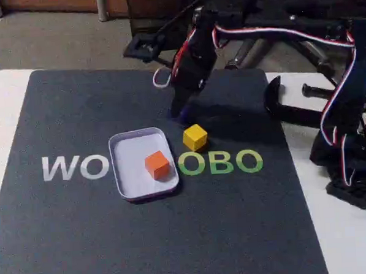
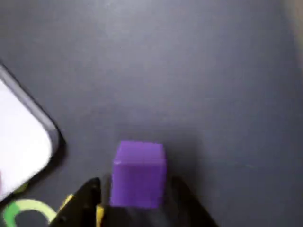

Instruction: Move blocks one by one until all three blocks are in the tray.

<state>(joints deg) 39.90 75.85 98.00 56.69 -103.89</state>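
On my wrist view the purple block (image 2: pixel 138 174) sits on the dark mat (image 2: pixel 189 85) right between the two fingers of my hand (image 2: pixel 137 208). The jaws stand spread to either side of it, and I can't tell whether they touch it. So I judge I'm on the second block, at the grasp. Next I need to close squarely on it, lift it clear, then carry it to the tray (image 1: pixel 132 155). In the fixed view the orange block (image 1: pixel 157 165) already lies in the tray, and the yellow block (image 1: pixel 195 137) waits on the mat just beside its rim, near my arm.
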